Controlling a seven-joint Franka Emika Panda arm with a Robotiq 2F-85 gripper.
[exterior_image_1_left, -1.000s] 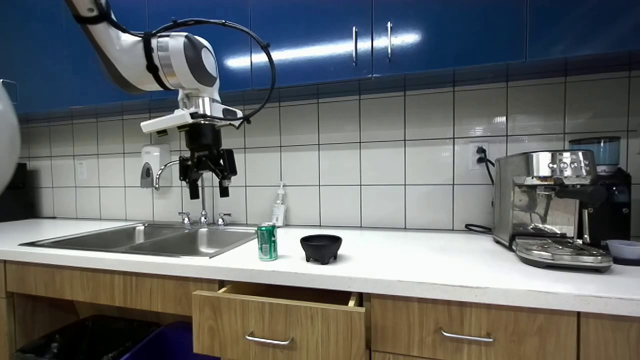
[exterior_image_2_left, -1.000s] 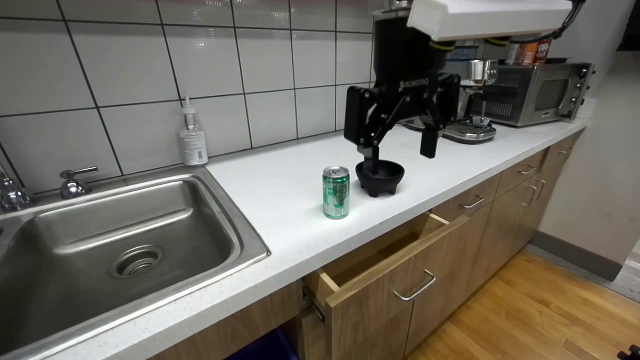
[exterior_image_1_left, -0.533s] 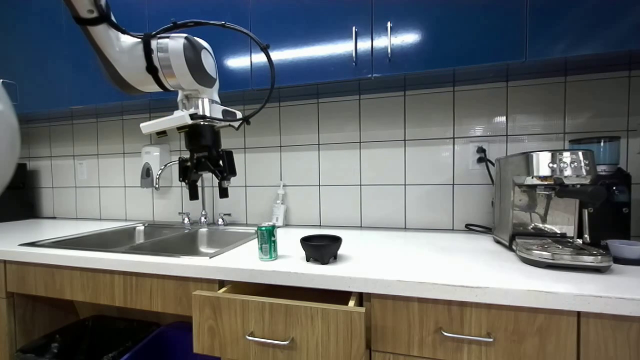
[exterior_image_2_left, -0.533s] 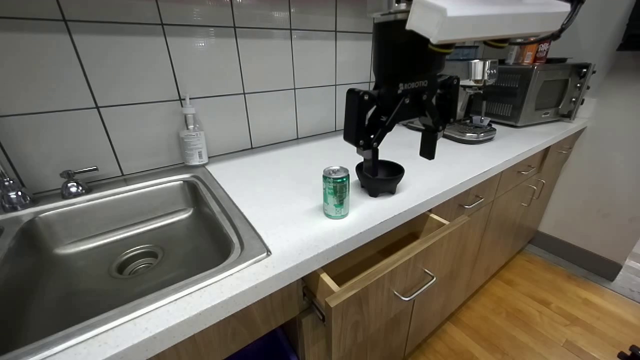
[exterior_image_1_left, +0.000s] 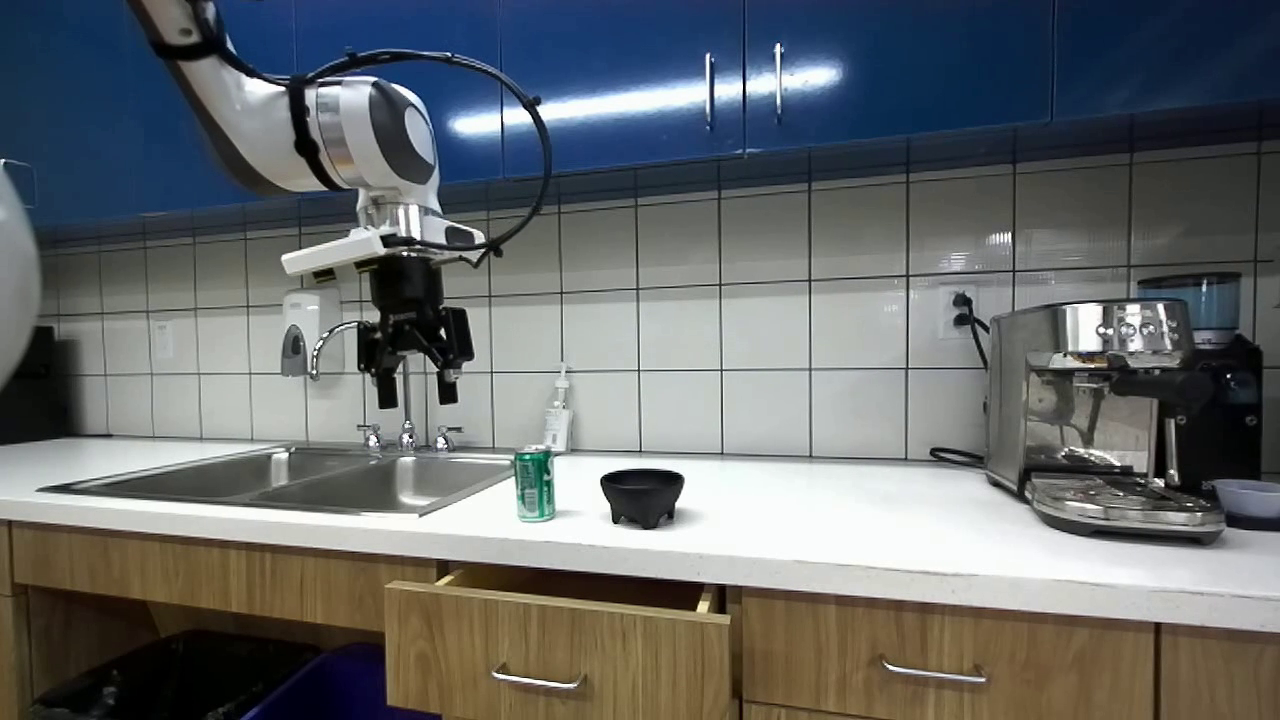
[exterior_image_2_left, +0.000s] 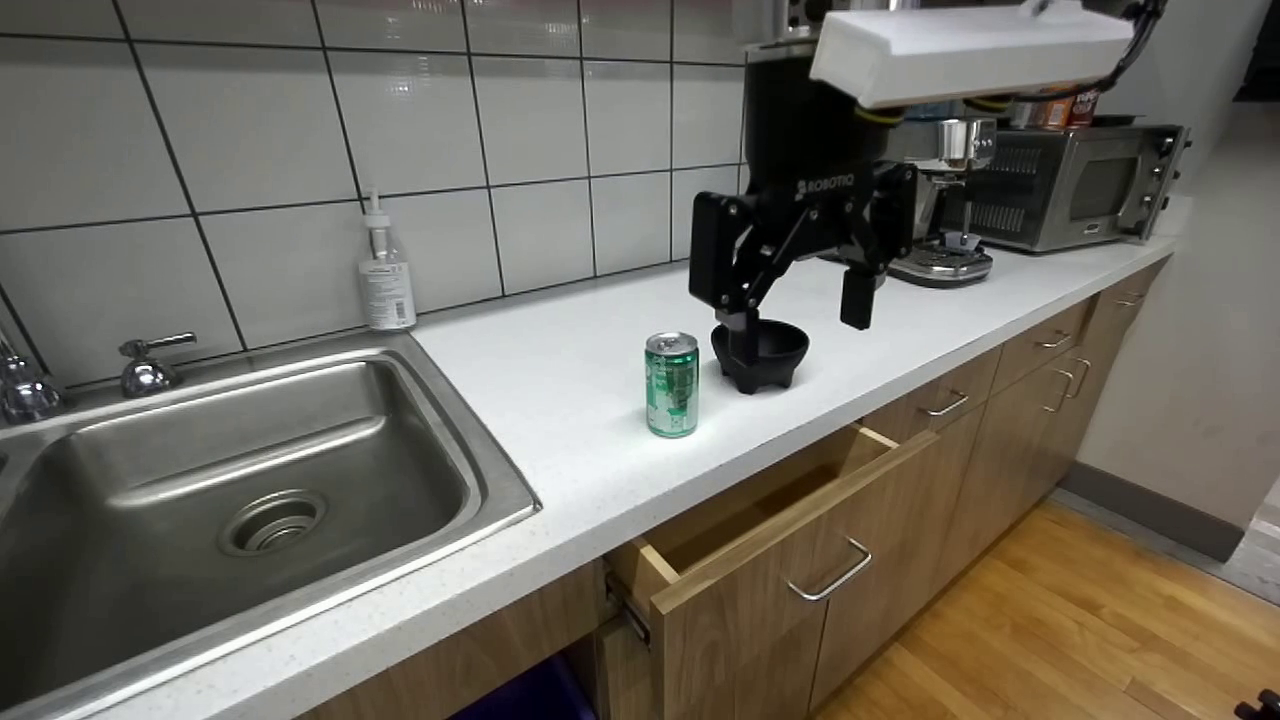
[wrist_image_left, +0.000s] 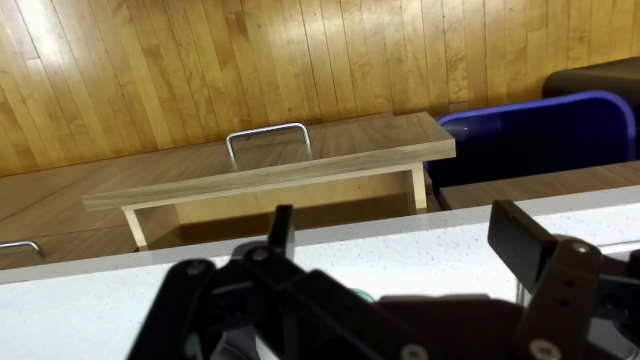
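The claw (exterior_image_2_left: 800, 328) hangs above the bench (exterior_image_1_left: 850, 510), tips down, its jaws spread wide. In the wrist view its two fingers (wrist_image_left: 520, 245) stand well apart, with a stretch of the bench's front edge showing between them. In an exterior view the claw (exterior_image_1_left: 417, 390) shows well above the bench, against the tiles (exterior_image_1_left: 765, 320) that rise from the back edge.

Nearest it, lower down on the bench, are a can (exterior_image_2_left: 672, 385) and a bowl (exterior_image_1_left: 642, 498). The green can stands upright nearer the bench's front edge than its back edge, just past the end of the sink (exterior_image_2_left: 490, 465). The black bowl stands on short feet near the can, on the side away from the sink, and also nearer the front edge. In an exterior view one of the fingers (exterior_image_2_left: 742, 345) covers part of the bowl in the line of sight; whether it is directly over the bowl cannot be told.

Below the front edge a drawer (exterior_image_1_left: 600, 645) stands pulled out, its handle (exterior_image_1_left: 538, 679) facing outward. Beside it, under the bench, is a purple bin (wrist_image_left: 530, 132). A soap bottle (exterior_image_2_left: 387, 280) stands at the back edge, just beside the sink's corner. Farther along the bench are a coffee machine (exterior_image_1_left: 1090, 420) and, toward the far end, an oven (exterior_image_2_left: 1075, 190).
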